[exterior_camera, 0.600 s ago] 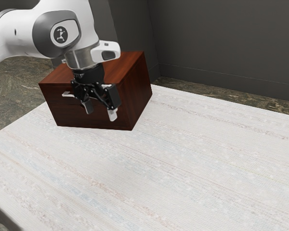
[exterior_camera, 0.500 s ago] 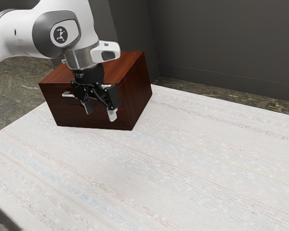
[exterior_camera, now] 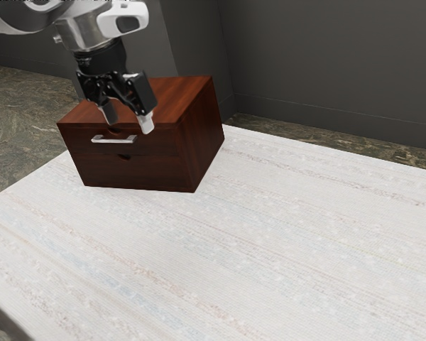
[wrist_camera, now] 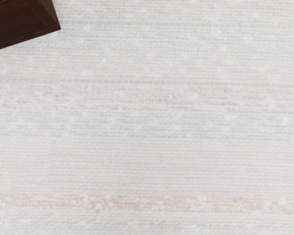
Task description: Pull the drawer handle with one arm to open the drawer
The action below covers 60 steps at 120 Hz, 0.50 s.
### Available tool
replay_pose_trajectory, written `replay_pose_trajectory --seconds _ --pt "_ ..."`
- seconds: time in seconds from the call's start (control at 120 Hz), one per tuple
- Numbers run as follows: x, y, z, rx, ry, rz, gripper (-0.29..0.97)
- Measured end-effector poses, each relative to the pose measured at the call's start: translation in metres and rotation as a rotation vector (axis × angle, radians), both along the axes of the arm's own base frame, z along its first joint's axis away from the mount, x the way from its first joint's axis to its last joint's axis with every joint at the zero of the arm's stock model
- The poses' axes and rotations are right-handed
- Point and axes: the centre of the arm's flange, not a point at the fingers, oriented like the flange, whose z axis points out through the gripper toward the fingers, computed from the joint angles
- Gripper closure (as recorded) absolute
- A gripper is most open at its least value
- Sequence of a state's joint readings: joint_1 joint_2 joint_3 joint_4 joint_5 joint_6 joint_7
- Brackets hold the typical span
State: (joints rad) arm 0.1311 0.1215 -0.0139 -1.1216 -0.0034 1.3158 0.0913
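Okay, at the exterior view's left the arm [exterior_camera: 92, 25] comes in at the top corner, cut off by the frame edge. Just its last grey-and-white segment and the hand are visible. The end effector [exterior_camera: 128, 119] hangs below it, pointing down, level with the front top edge of the cabinet [exterior_camera: 192, 131]. Its fingers [exterior_camera: 148, 122] are spread wide with nothing between them, so it has hold of nothing. The finger nearer the exterior view's left overlaps the cabinet top, and I cannot tell whether it touches.

The handle [exterior_camera: 114, 140] is a thin silver bar, level, just below the end effector and apart from both fingers. It is mounted on the drawer [exterior_camera: 138, 144], which takes up the upper band of the cabinet front with a thin seam under it. The drawer front looks flush with the cabinet face, so it is shut. A small dark notch sits on the seam below the handle, too small to make out.

The cabinet is a glossy, dark red-brown wooden box. It stands at the far left corner of the pale woven surface [exterior_camera: 270, 241], and its back and far side are hidden.

In the wrist view one dark corner of the cabinet [wrist_camera: 17, 19] is cut off at the frame edge, beside the faintly striped surface [wrist_camera: 161, 127].

Behind the surface in the exterior view are a dark stone floor [exterior_camera: 14, 142] and a grey wall [exterior_camera: 326, 57].
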Motion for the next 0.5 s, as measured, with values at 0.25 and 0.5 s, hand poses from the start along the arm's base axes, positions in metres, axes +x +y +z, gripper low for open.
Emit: replay_pose_trajectory --seconds 0.25,0.5 --pt "0.011 -0.011 -0.051 0.004 0.114 -0.024 0.0" --pt "-0.041 -0.012 -0.105 0.041 0.231 -0.073 0.0"
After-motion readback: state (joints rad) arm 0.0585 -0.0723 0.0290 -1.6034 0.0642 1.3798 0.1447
